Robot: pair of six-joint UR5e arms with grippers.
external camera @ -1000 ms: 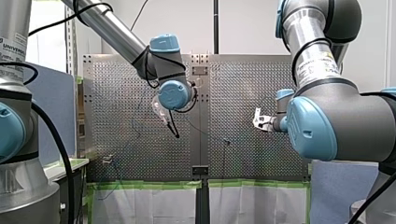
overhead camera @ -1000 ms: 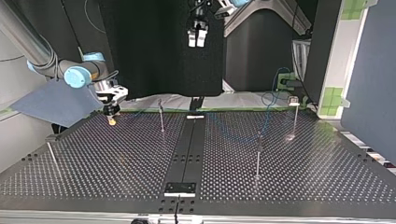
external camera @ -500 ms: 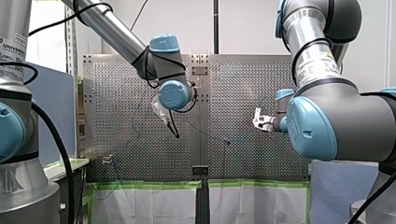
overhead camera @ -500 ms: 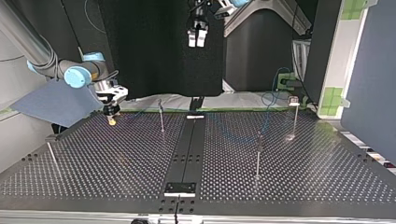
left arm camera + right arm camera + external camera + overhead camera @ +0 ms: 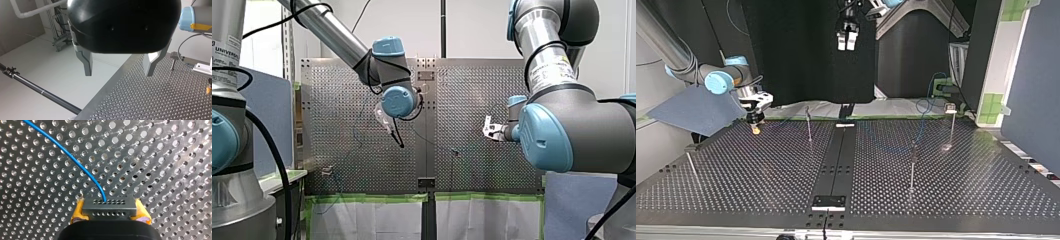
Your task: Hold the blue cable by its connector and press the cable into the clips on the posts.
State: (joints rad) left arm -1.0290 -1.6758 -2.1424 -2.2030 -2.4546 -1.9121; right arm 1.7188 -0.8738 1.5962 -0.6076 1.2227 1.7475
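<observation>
Gleaming perforated table [image 5: 961, 190], pale floor [image 5: 37, 62]; right gripper [image 5: 109, 210] tight on connector [image 5: 110, 205], left gripper [image 5: 118, 72] agape.

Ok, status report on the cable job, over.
Left hand open, empty, raised. Right hand shut on the connector, down near the table. Blue cable trails off it; seating on posts unreadable. No obstruction seen.

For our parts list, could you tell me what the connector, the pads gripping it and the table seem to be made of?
Connector: matte grey block with rows of small holes; metal or plastic, unclear. Pads: yellow, likely rubber or soft plastic. Table: perforated metal, brushed, glinting around each hole.
</observation>
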